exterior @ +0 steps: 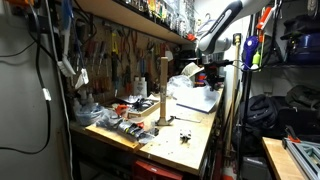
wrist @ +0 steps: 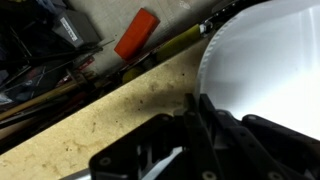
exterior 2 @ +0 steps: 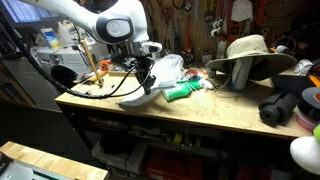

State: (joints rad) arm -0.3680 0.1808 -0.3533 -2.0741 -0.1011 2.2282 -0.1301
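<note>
My gripper point(exterior 2: 146, 78) hangs over the wooden workbench point(exterior 2: 200, 115), and it also shows in an exterior view point(exterior: 210, 76). In the wrist view its fingers point(wrist: 197, 103) are pressed together on the edge of a white sheet-like thing point(wrist: 265, 60). That white sheet point(exterior 2: 135, 97) droops from the fingers onto the bench top. More white crumpled material point(exterior: 192, 95) lies under the arm.
A green object point(exterior 2: 182, 92) lies right beside the sheet. A wide-brimmed hat point(exterior 2: 245, 55) and black bags point(exterior 2: 285, 105) sit further along. A wooden-handled hammer point(exterior: 162, 90) stands on the bench. An orange-red tool point(wrist: 137, 33) and cables lie at the back.
</note>
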